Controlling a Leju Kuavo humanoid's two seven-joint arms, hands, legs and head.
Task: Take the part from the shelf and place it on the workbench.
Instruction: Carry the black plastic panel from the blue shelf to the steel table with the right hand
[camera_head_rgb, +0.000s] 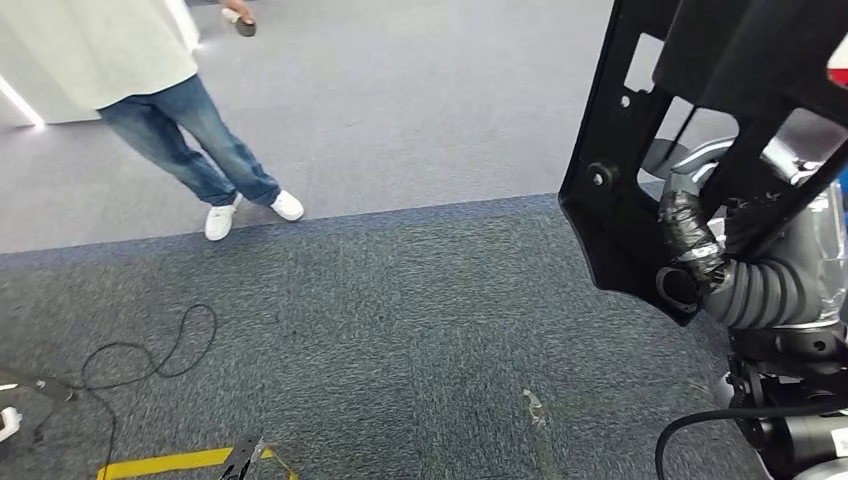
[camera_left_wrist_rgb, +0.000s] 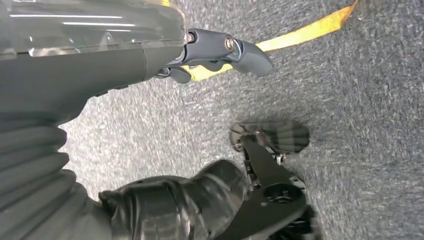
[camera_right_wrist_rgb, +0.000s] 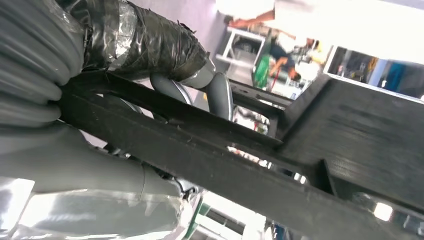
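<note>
The part (camera_head_rgb: 620, 200) is a large black plastic frame with cut-outs and round holes, held up at the right of the head view above the carpet. My right hand (camera_head_rgb: 700, 250), its thumb wrapped in black tape, grips the frame's lower edge. In the right wrist view the taped thumb and grey fingers of that hand (camera_right_wrist_rgb: 165, 45) close around a black bar of the part (camera_right_wrist_rgb: 240, 170). My left hand (camera_left_wrist_rgb: 220, 50) hangs over the grey carpet with its thumb stretched out and nothing in it.
A person in jeans and white shoes (camera_head_rgb: 190, 140) stands at the far left on the lighter floor. A black cable (camera_head_rgb: 150, 355) loops over the dark carpet at the near left. Yellow tape (camera_head_rgb: 165, 462) marks the floor there, and the tape (camera_left_wrist_rgb: 305, 32) lies beyond my left hand.
</note>
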